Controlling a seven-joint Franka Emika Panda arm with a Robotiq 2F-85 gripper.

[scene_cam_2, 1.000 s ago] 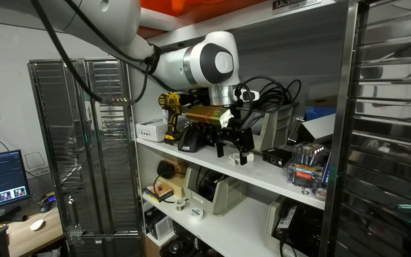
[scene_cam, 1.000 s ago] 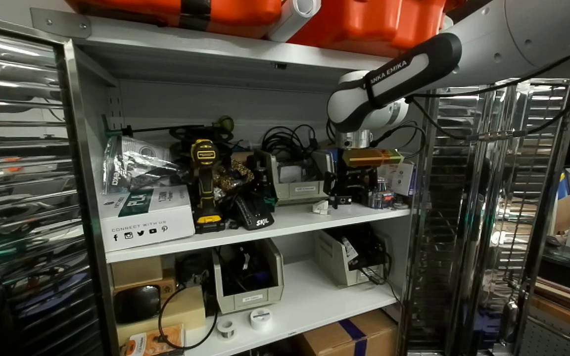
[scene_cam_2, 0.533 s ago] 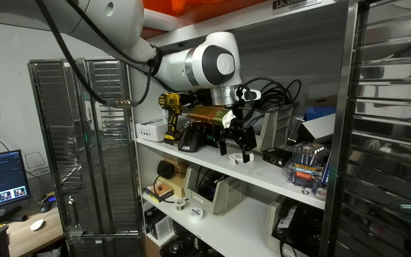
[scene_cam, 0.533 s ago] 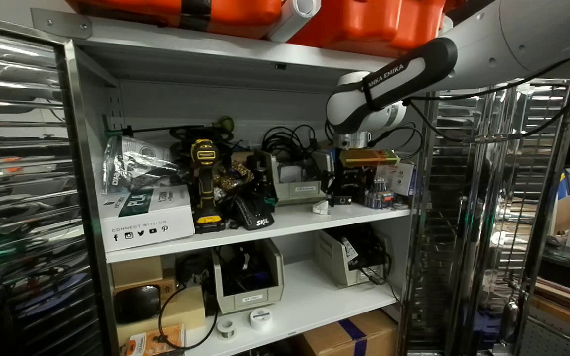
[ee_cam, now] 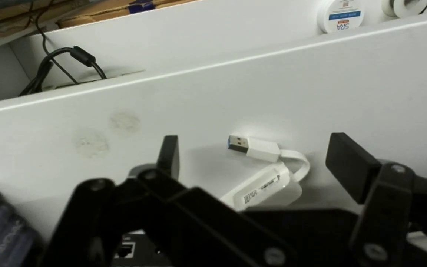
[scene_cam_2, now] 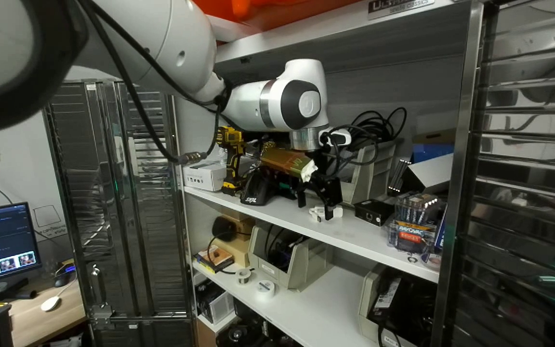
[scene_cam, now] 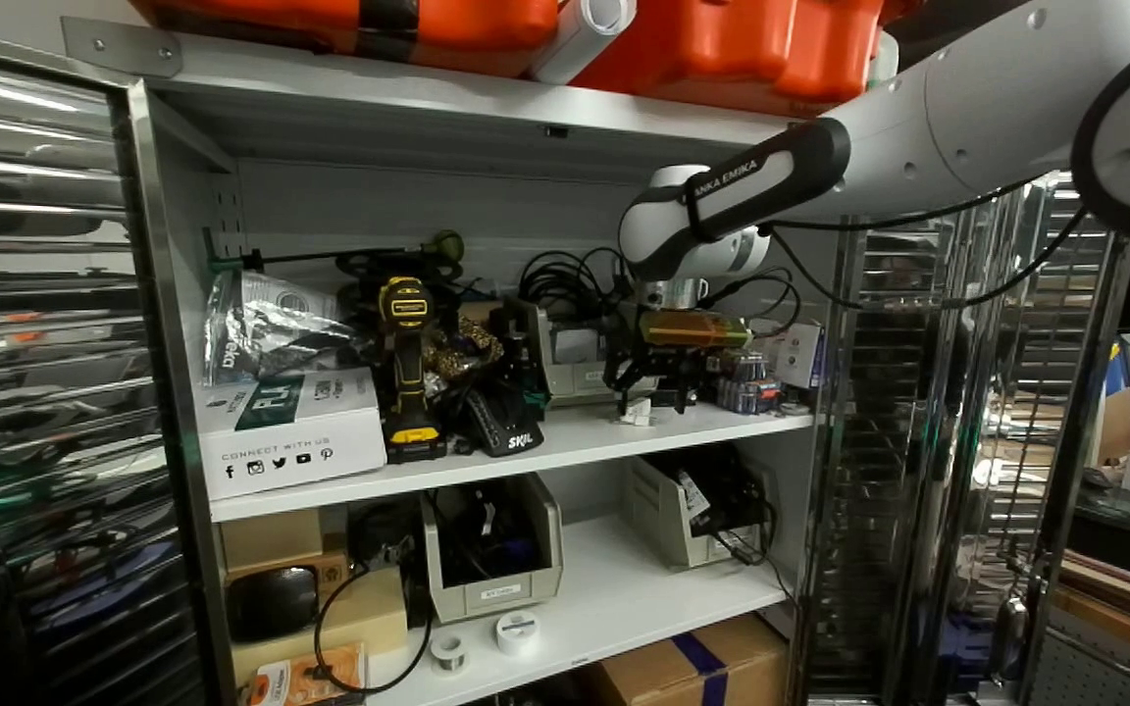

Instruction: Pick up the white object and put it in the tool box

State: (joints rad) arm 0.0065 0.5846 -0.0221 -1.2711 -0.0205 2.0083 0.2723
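My tool [ee_cam: 260, 159] hangs pointing down with its fingers [ee_cam: 350, 163] wide apart, holding nothing, spread, I judge, so that one can pass down on each side of the white adapter [ee_cam: 267, 181]. It lies on the surface [ee_cam: 198, 100] beneath the gap; whether a fingertip touches it I cannot tell. Its short cable [ee_cam: 303, 166] is doubled back, leaving the plug [ee_cam: 263, 149] beside the body, and the body slants across the line along which I would close, so a slight turn might give me hard faces to hold instead of a soft loop. Behind the tool sits a black box [scene_cam_2: 374, 212], a reason to come down carefully. Also behind, a grey bin [scene_cam: 577, 380] has its low front facing out, presumably for easy reach; I take it for the tool box, though nothing readable confirms that. Well off to the black box's side of the tool is a battery pack [scene_cam_2: 410, 231], and ahead, below the surface's front edge, lies a white reel [ee_cam: 341, 20], which I judge too remote to be the object wanted
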